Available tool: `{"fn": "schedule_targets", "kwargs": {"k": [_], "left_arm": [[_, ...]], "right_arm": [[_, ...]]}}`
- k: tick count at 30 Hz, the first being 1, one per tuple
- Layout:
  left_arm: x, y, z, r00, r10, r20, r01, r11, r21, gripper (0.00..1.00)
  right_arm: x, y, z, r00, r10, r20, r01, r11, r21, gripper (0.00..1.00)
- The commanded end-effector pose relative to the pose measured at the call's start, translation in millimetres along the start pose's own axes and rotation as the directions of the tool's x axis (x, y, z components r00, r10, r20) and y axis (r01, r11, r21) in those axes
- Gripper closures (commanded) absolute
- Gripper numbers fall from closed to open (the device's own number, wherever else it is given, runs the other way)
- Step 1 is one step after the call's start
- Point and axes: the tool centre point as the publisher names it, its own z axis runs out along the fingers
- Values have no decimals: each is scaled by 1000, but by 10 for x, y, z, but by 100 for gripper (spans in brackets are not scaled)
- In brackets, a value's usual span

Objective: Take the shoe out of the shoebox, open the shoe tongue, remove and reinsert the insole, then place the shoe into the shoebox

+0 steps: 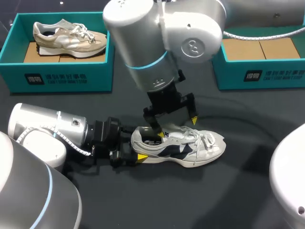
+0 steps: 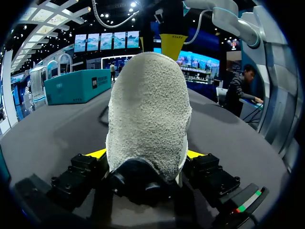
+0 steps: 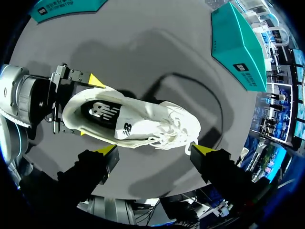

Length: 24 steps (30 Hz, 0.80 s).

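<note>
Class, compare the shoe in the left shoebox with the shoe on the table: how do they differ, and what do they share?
Colour: the boxed shoe is beige; the table shoe is white with dark panels. Place: the boxed shoe lies in the teal shoebox, the table shoe on the table. State: the boxed shoe is untouched; the left gripper clamps the table shoe's heel. Both are laced trainers standing on their soles.

The table (image 1: 248, 191) is covered in dark grey cloth. At its far left stands 1 teal box (image 1: 62, 78), open on top. Inside it is 1 beige sneaker (image 1: 69, 37) with white laces, heel to the left and toe to the right, resting on 2 brown cardboard panels (image 1: 34, 52). 1 thin cable shadow (image 3: 200, 84) curves across the cloth in a wide arc.
</note>
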Motion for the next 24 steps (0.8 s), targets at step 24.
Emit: {"fn": "schedule_targets", "kwargs": {"k": [24], "left_arm": [[-12, 47, 5, 1000, 1, 0, -1, 1000, -3, 100]], "right_arm": [[239, 160, 183, 982, 112, 153, -113, 994, -1, 0]]}}
